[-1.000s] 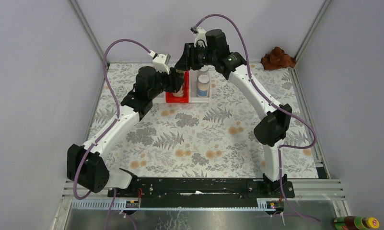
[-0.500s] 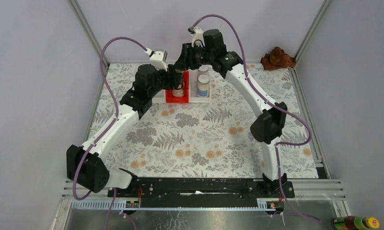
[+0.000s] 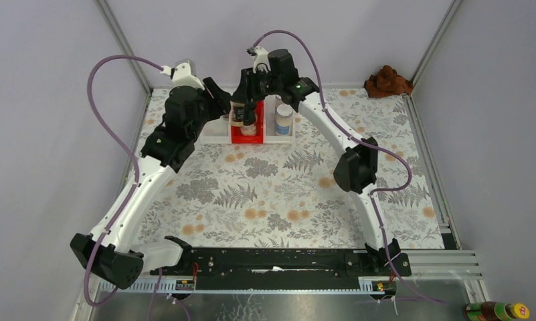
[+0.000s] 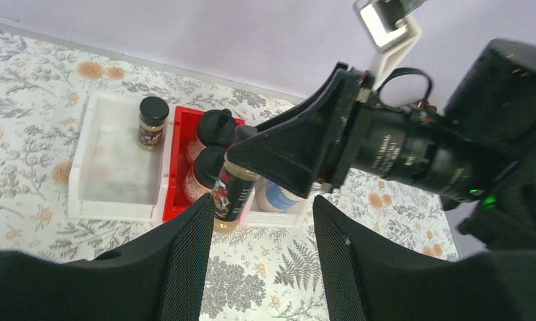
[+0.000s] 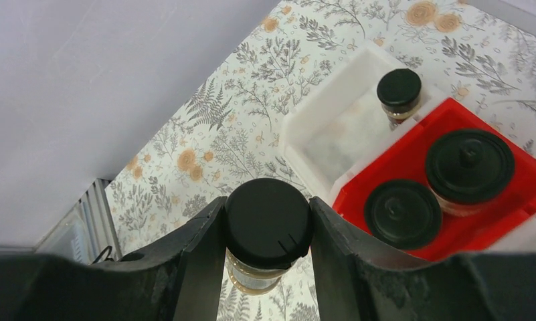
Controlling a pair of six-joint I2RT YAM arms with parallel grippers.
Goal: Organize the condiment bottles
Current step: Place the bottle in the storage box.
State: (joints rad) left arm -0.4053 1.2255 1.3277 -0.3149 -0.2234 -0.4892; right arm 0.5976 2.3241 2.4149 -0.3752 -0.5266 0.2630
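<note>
Our right fingers [image 5: 198,254] clamp a slim brown jar [image 4: 230,194] beside the red tray [image 4: 178,147]. We judge it bound for the twin jar [image 4: 152,120] left of that tray (left fingers [image 4: 178,267] gape, empty).

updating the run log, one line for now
right gripper: shut on slim jar | left gripper: open | red bin: two domed-cap jars

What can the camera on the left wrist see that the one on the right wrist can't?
Only the left wrist: the blue-labelled jar and the label side of the held slim jar. Only the right wrist: that jar's black cap from above, clamped in the right gripper. Both: the white tray holding a second slim jar, and the red tray with two domed-cap jars.
</note>
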